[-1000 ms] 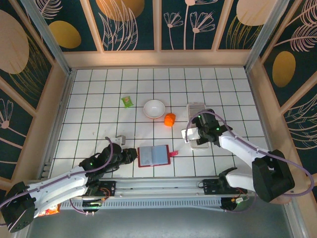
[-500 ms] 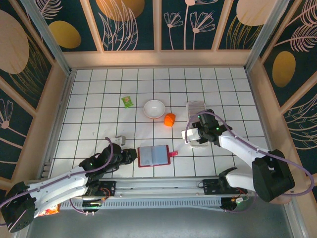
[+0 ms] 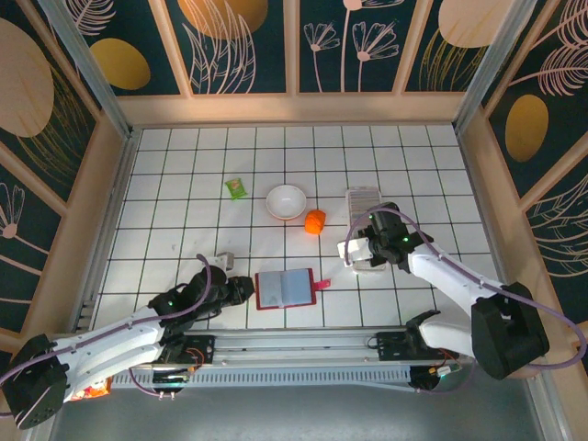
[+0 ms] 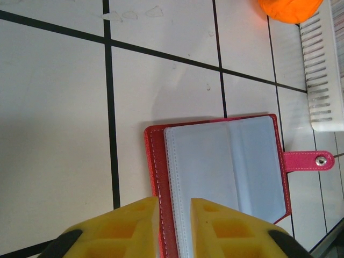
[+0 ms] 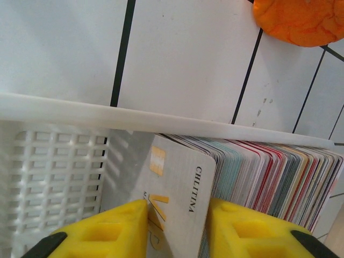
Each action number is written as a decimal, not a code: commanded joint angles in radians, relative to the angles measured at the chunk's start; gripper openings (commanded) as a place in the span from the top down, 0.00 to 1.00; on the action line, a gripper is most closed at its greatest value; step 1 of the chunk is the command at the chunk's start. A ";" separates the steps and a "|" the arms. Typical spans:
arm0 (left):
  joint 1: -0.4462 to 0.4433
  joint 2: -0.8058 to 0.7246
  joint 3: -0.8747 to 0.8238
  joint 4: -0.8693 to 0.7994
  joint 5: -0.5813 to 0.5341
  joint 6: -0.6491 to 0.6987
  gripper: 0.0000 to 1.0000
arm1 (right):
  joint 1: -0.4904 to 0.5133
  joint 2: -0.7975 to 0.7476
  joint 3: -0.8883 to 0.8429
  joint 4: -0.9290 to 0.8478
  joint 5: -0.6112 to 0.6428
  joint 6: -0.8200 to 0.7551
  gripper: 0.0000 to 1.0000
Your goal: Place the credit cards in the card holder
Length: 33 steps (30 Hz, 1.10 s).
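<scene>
Left gripper (image 3: 246,287): low at the near side of the tiled table (image 3: 165,184), at the left edge of the card holder. In the left wrist view its yellow fingers (image 4: 129,226) stand a narrow gap apart with the holder's left border showing between them; I cannot tell whether they pinch it.
Card holder (image 4: 226,161): lies open and flat, red cover underneath, pale sleeves up, snap tab (image 4: 307,160) sticking out to its right side.
Right gripper (image 5: 178,204): inside the near end of the white slotted tray (image 5: 161,114), fingers still closing on both sides of the front card.
Front card (image 5: 183,177): pale, with gold marks, leaning away from the row.
Credit cards (image 5: 269,172): packed upright on edge in the tray, just behind the front card.
Orange rounded object (image 3: 315,221): just left of the tray.
White bowl (image 3: 287,201): just beyond the orange object.
Green packet (image 3: 237,187): left of the bowl, apart from it.
</scene>
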 commanded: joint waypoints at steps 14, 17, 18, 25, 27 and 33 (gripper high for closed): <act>0.000 0.021 -0.010 0.051 0.025 -0.009 0.81 | -0.013 -0.043 0.026 0.016 0.029 0.010 0.80; 0.000 0.026 -0.009 0.055 0.027 -0.009 0.81 | -0.013 -0.050 0.029 0.004 0.030 0.014 0.83; 0.000 0.027 -0.009 0.057 0.028 -0.010 0.81 | -0.012 -0.054 0.030 0.003 0.029 0.014 0.83; 0.000 0.046 -0.007 0.068 0.037 -0.010 0.81 | -0.013 -0.087 0.025 -0.016 0.027 0.026 0.87; 0.000 0.049 -0.005 0.071 0.037 -0.009 0.80 | -0.013 -0.097 0.030 -0.032 0.024 0.035 0.88; 0.000 0.055 -0.001 0.076 0.038 -0.009 0.80 | 0.002 -0.137 0.059 -0.132 0.012 0.099 0.93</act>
